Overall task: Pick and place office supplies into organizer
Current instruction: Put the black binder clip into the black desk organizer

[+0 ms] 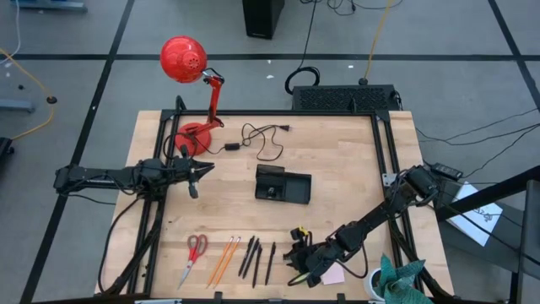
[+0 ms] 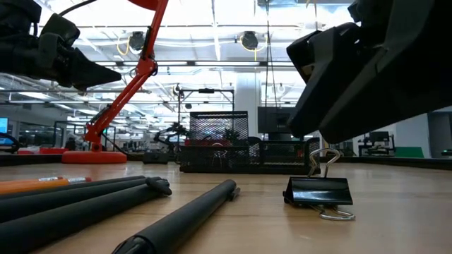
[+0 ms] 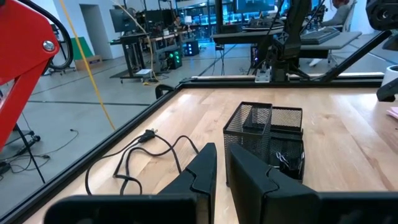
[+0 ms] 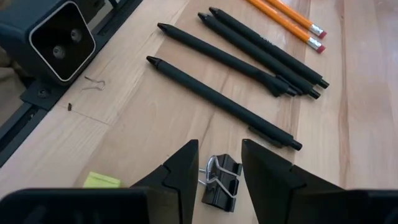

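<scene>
Hovering low over the near edge of the wooden table (image 1: pixel 337 160), the right gripper (image 4: pixel 219 167) has its two dark fingers (image 4: pixel 180 171) parted, and a small black binder clip with silver wire handles (image 4: pixel 221 180) lies on the wood in the gap between them. Whether the fingers already touch the clip I cannot tell; it seems to rest on the table and not be lifted. In the low view the same clip (image 2: pixel 319 192) sits flat on the table under the dark body of the gripper.

Just beyond the clip four slim black pens (image 4: pixel 249 50) lie side by side, and past them two orange pencils with pink erasers (image 4: pixel 292 18). A small yellow-green block (image 4: pixel 101 180) is beside the gripper, and a pink sticky-note pad (image 1: pixel 333 274) lies close to it in the high view. Scissors with red handles (image 1: pixel 194 253) lie farthest along the same row.

The organizer, a small black mesh tray with three compartments (image 1: pixel 283 186), stands in the middle of the table, well apart from these supplies.

The left gripper (image 3: pixel 221 171) waits above the far left part of the table, fingers nearly closed and holding nothing, near a red desk lamp (image 1: pixel 190 76) and a loose black cable (image 1: pixel 261 139).
</scene>
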You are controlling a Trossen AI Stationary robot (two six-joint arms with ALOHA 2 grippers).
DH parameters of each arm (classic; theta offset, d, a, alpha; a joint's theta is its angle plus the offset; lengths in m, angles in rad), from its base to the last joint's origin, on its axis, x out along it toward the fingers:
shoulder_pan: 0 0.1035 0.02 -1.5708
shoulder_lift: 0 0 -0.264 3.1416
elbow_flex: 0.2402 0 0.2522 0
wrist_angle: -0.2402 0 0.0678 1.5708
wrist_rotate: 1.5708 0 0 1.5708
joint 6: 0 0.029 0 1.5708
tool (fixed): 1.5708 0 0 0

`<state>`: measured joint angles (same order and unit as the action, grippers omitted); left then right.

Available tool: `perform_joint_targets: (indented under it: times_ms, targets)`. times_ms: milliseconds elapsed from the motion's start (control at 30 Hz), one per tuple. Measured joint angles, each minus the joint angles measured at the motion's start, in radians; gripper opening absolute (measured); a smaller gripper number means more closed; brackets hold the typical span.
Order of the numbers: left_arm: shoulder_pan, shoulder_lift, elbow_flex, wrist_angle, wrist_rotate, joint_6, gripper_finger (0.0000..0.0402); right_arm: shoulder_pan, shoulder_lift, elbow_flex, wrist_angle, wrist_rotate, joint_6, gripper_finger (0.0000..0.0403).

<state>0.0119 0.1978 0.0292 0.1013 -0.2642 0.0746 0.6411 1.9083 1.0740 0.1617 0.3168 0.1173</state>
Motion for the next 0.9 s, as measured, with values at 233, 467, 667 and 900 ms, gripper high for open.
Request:
perform_joint_targets:
  times_ms: [233,467,667,900]
  targets:
    - [0.0,0.0,0.0,0.0,0.0,0.0,0.0047,0.0,0.025,0.0,-0.004,-0.003,0.018,0.0116]
    - [0.0,0.0,0.0,-0.001,0.0,0.0,0.0047,-0.006,0.07,0.0,0.006,0.023,0.048,0.0116]
    - [0.0,0.0,0.0,-0.001,0.0,0.0,0.0047,-0.007,0.053,-0.001,0.023,0.024,0.047,0.0116]
    - [0.0,0.0,0.0,-0.002,0.0,0.0,0.0047,-0.008,0.052,-0.001,0.036,0.024,0.054,0.011]
